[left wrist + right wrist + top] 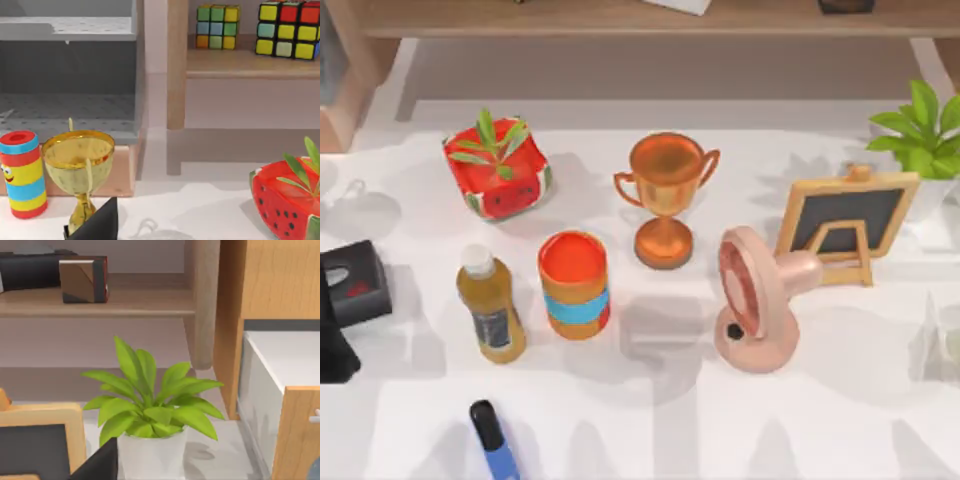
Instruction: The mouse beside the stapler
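White table crowded with bottle, can and trophy: locate mouse and stapler first, descend clear of clutter; jaws' state cannot be told.

— What colours are we seeing near the far left corner of the white table?

— We are looking at a red watermelon-patterned planter with black seeds and green leaves.

— And along the middle?

— We are noting a copper-orange trophy, an orange can wearing a blue band, and an amber bottle with a white cap. A pink fan is sitting rightward.
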`<state>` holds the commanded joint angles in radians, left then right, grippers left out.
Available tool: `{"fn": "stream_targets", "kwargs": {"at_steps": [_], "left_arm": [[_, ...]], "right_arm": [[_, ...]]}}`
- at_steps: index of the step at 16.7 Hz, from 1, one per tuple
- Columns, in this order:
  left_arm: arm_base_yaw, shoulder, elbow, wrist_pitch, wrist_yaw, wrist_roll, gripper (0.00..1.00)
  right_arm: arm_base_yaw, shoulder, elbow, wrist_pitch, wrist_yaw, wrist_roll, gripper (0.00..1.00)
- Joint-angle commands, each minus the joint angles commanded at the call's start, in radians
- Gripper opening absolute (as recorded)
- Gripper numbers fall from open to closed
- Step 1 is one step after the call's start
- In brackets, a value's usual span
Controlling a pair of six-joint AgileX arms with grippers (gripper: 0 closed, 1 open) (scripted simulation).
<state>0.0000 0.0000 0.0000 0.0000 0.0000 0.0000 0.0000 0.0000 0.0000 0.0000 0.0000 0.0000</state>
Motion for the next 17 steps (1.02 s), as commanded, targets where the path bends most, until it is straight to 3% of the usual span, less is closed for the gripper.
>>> {"fn": "stream_targets", "kwargs": {"at_steps": [4,8,17], "left_arm": [[0.000,0.000,0.000,0.000,0.000,0.000,1.00],[0.000,0.000,0.000,0.000,0.000,0.000,1.00],[0.000,0.000,0.000,0.000,0.000,0.000,1.00]], "right_arm": [[-0.003,0.025,0.018,-0.022,-0.003,-0.006,1.00],[-0.022,0.200,0.150,-0.160,-0.020,-0.049,1.00],[-0.117,1.055,0.812,-0.649,-0.057,-0.221,1.00]]}}
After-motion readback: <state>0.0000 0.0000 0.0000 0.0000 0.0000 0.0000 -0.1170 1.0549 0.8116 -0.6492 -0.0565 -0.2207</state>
